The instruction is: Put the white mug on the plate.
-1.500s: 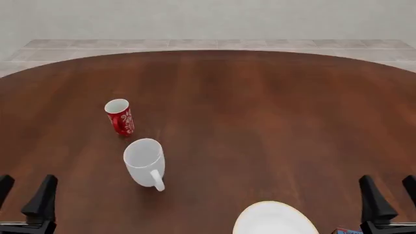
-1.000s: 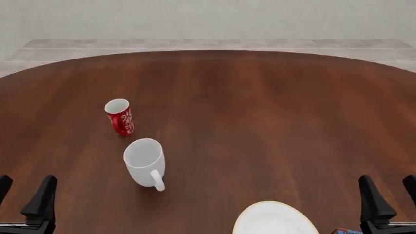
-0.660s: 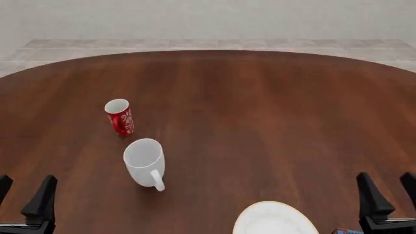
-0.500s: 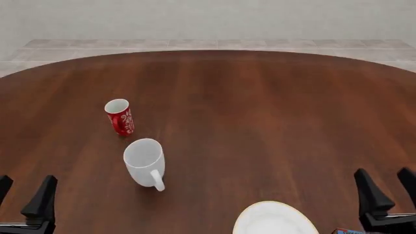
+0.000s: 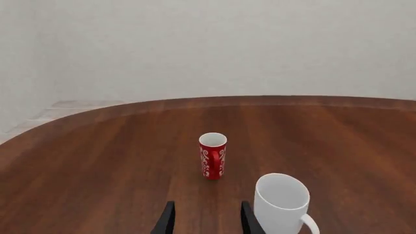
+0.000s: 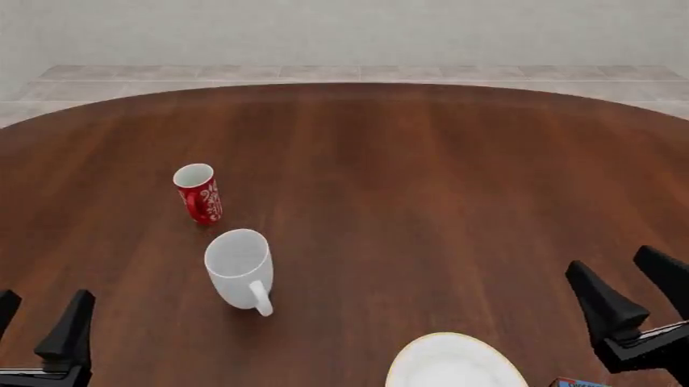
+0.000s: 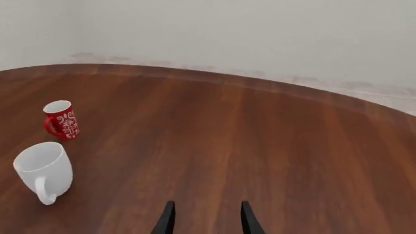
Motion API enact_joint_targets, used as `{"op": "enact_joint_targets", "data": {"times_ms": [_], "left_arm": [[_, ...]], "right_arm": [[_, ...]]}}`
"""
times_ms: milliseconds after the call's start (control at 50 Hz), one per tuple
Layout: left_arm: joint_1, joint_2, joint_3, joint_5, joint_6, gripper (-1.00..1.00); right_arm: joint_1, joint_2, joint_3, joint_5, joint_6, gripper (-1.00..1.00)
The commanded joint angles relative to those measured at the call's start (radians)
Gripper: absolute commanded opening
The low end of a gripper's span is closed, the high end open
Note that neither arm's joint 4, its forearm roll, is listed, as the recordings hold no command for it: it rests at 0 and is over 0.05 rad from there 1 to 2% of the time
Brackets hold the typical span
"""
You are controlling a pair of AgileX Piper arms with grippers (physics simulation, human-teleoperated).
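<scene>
White mug stands upright, handle toward the arms; both grippers' fingers spread, empty.

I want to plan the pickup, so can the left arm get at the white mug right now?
Probably yes. The left claw is open, and bare table lies between it and the upright white mug. The red cup stands beyond the mug, clear of the path.

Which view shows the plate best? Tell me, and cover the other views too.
The front view is the only one showing the plate. It lies at the near table edge, its near side cut off by the frame. Neither wrist view includes it; both show only the white mug and the red cup.
</scene>
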Motion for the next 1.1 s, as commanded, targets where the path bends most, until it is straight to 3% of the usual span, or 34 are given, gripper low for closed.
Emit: {"op": "enact_joint_targets", "data": {"times_ms": [20, 80, 180, 260, 340, 540, 700, 720, 740, 760, 820, 860, 1100], "left_arm": [[0.000, 0.000, 0.000, -0.001, 0.000, 1.00], [0.000, 0.000, -0.009, 0.009, 0.000, 1.00], [0.000, 0.000, -0.003, 0.003, 0.000, 1.00], [0.000, 0.000, -0.012, 0.012, 0.000, 1.00], [0.000, 0.000, -0.005, 0.005, 0.000, 1.00], [0.000, 0.000, -0.003, 0.003, 0.000, 1.00], [0.000, 0.000, -0.002, 0.002, 0.001, 1.00], [0.000, 0.000, -0.003, 0.003, 0.001, 1.00], [0.000, 0.000, -0.003, 0.003, 0.000, 1.00], [0.000, 0.000, -0.002, 0.002, 0.000, 1.00], [0.000, 0.000, -0.003, 0.002, 0.000, 1.00], [0.000, 0.000, -0.001, 0.001, 0.001, 1.00], [0.000, 0.000, -0.003, 0.002, 0.001, 1.00]], "right_arm": [[0.119, 0.059, -0.119, 0.105, 0.022, 1.00], [0.153, 0.092, -0.149, 0.112, 0.032, 1.00], [0.230, 0.192, -0.181, 0.109, 0.004, 1.00], [0.271, 0.263, -0.204, 0.109, 0.042, 1.00], [0.284, 0.317, -0.243, 0.114, 0.013, 1.00], [0.356, 0.454, -0.340, 0.139, 0.040, 1.00], [0.424, 0.567, -0.396, 0.127, 0.100, 1.00], [0.437, 0.580, -0.412, 0.124, 0.069, 1.00], [0.437, 0.586, -0.413, 0.118, 0.130, 1.00], [0.452, 0.606, -0.425, 0.119, 0.115, 1.00], [0.462, 0.644, -0.442, 0.125, 0.132, 1.00], [0.475, 0.673, -0.449, 0.125, 0.176, 1.00], [0.517, 0.820, -0.508, 0.126, 0.233, 1.00]]}}
